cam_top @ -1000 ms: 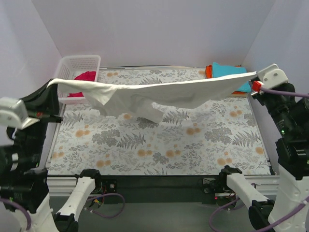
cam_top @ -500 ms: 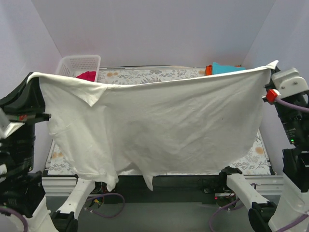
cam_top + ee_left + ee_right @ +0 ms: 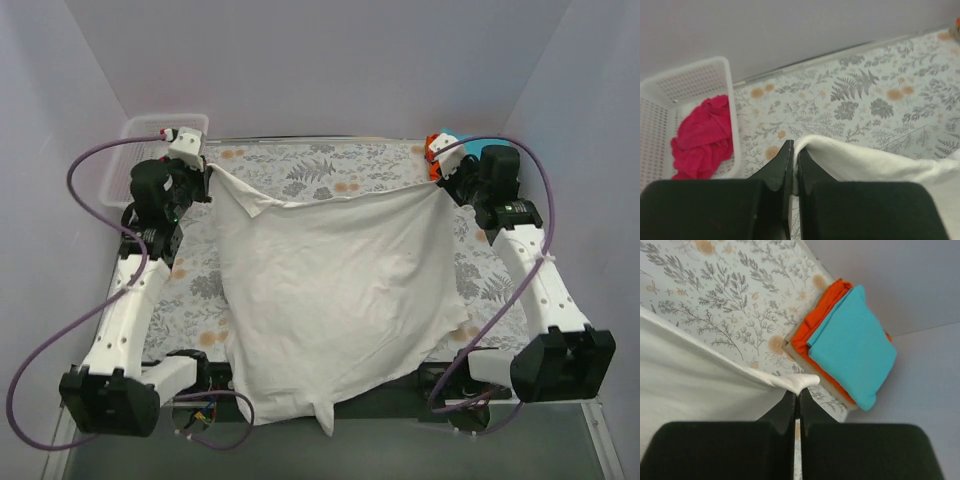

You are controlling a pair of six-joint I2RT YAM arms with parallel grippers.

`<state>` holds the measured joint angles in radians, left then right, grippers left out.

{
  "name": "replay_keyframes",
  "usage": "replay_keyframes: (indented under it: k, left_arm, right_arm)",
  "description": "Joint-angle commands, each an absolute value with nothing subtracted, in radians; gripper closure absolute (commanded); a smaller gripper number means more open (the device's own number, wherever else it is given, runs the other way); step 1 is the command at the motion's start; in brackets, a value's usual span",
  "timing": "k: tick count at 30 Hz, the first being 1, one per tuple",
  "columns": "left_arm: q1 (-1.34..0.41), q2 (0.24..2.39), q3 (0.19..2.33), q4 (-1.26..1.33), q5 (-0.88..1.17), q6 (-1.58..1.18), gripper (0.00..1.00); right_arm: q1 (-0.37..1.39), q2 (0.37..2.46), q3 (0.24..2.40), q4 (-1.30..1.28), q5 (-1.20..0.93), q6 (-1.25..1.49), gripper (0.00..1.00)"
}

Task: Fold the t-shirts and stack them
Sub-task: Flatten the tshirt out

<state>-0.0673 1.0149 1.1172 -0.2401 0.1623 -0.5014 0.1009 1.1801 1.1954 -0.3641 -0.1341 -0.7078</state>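
The large off-white t-shirt (image 3: 330, 290) is held spread in the air above the floral table, its lower part hanging over the near edge. My left gripper (image 3: 208, 172) is shut on its far left corner (image 3: 840, 157). My right gripper (image 3: 440, 178) is shut on its far right corner (image 3: 802, 381). The teal t-shirt (image 3: 852, 342) lies folded on the orange t-shirt (image 3: 820, 315) at the far right corner. The magenta t-shirt (image 3: 702, 137) lies crumpled in the white basket (image 3: 687, 82) at the far left.
The floral covering (image 3: 320, 170) shows beyond the shirt and along both sides. The basket (image 3: 140, 140) stands behind my left arm. The folded stack (image 3: 436, 145) sits just behind my right gripper. White walls close in the back and sides.
Both arms have swung forward and down from holding the off-white shirt up as a hanging sheet. The shirt is now spread in the air above the table, still held at both far corners.
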Motion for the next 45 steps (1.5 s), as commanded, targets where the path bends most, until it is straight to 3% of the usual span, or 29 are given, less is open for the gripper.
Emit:
replay_keyframes:
  k: [1,7,10,12,13,14,16,17,19,22,26,29,36,45]
  left_arm:
    - [-0.064,1.182,1.074,-0.031,0.198,-0.462,1.00]
    - [-0.067,1.684,1.273,0.140,0.163,-0.466,1.00]
    - [-0.067,2.019,1.565,0.080,0.152,-0.463,1.00]
    - [-0.067,2.236,1.853,-0.052,0.147,-0.486,0.90]
    - [-0.067,2.294,1.959,-0.108,0.126,-0.512,0.84]
    - [-0.058,2.339,2.135,-0.197,0.111,-0.544,0.74]
    - [-0.045,2.381,2.200,-0.251,0.150,-0.627,0.64]
    - [-0.038,2.355,2.186,-0.244,0.167,-0.640,0.59]
    - [-0.040,2.243,2.056,-0.229,0.215,-0.629,0.53]
    - [-0.040,2.073,1.829,-0.224,0.270,-0.644,0.53]
    - [-0.041,1.870,1.530,-0.261,0.314,-0.655,0.57]
    - [-0.046,1.758,1.353,-0.307,0.272,-0.661,0.54]
    - [-0.045,1.669,1.158,-0.350,0.140,-0.666,0.48]
    - [-0.046,1.759,1.111,-0.396,0.084,-0.676,0.49]
  right_arm:
    - [0.104,1.309,1.163,-0.111,-0.134,-0.723,0.99]
    - [0.107,1.775,1.356,0.017,-0.042,-0.660,0.99]
    - [0.112,2.022,1.589,-0.035,0.055,-0.612,0.99]
    - [0.114,2.126,1.805,-0.108,0.112,-0.580,0.85]
    - [0.114,2.185,1.877,-0.186,0.113,-0.542,0.72]
    - [0.114,2.200,1.923,-0.230,0.106,-0.531,0.68]
    - [0.114,2.156,1.950,-0.265,0.046,-0.508,0.36]
    - [0.115,2.129,1.938,-0.294,0.019,-0.505,0.25]
    - [0.114,2.042,1.882,-0.333,-0.063,-0.499,0.18]
    - [0.115,1.936,1.790,-0.409,-0.113,-0.499,0.21]
    - [0.117,1.829,1.649,-0.488,-0.144,-0.537,0.35]
    - [0.117,1.787,1.559,-0.563,-0.152,-0.569,0.45]
    - [0.112,1.752,1.373,-0.595,-0.077,-0.630,0.59]
    - [0.109,1.813,1.241,-0.592,-0.047,-0.669,0.68]
